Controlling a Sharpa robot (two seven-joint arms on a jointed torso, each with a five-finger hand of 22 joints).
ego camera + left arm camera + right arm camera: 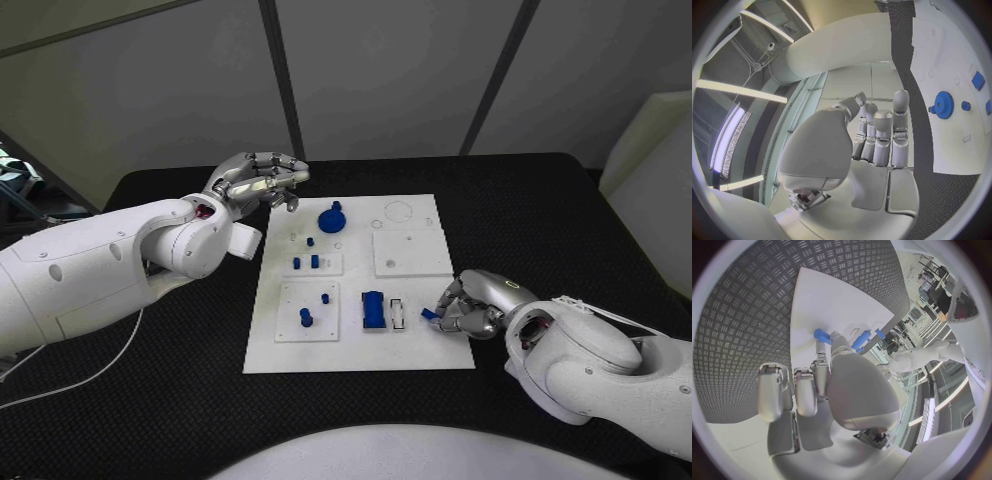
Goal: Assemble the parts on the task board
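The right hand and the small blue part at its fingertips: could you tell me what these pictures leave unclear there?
- Head view: the right hand covers most of the blue part, so its shape is hidden.
- Right wrist view: the palm hides how the fingertips meet the part.
- Head view: the task board recesses are too small to read.

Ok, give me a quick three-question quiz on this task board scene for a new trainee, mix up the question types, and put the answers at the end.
1. True or false: the right hand holds a small blue part at the near right part of the task board.
2. Multiple choice: where is the left hand? A) on the blue gear, B) raised at the board's far left corner, C) beside the right hand.
3. Fill in: the blue gear sits toward the board's ____ edge, far or near.

Key: 1 true; 2 B; 3 far.
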